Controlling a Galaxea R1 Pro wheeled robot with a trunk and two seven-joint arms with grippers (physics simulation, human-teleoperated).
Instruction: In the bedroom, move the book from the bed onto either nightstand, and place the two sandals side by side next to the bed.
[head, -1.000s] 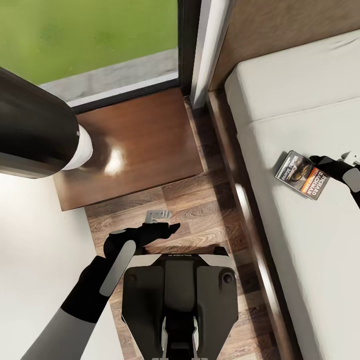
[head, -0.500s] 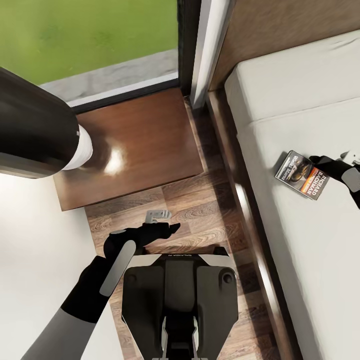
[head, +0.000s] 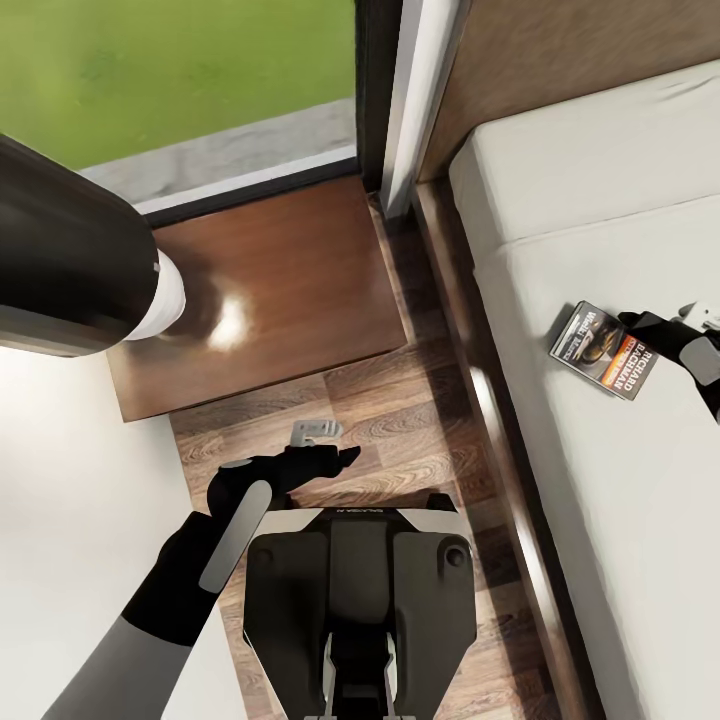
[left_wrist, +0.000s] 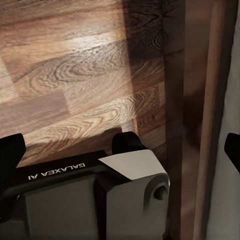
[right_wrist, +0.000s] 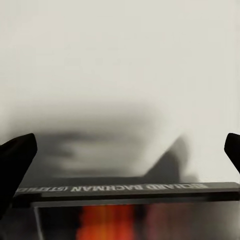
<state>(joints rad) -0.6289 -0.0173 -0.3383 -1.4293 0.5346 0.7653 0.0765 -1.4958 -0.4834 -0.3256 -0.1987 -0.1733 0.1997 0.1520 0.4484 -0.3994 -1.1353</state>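
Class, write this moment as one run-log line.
phase: reaching for book | right end effector: open, at the book on bed | left end effector: open, idle | nightstand: bare

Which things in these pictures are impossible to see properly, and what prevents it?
- Right hand, head view: cut by the picture's right edge; whether it touches the book is unclear.
- Book cover, right wrist view: blurred, too close; just the spine lettering reads.
- Nightstand, head view: its left part is hidden by a dark rounded object.
- Left hand, head view: fingers dark against the floor; opening unclear.
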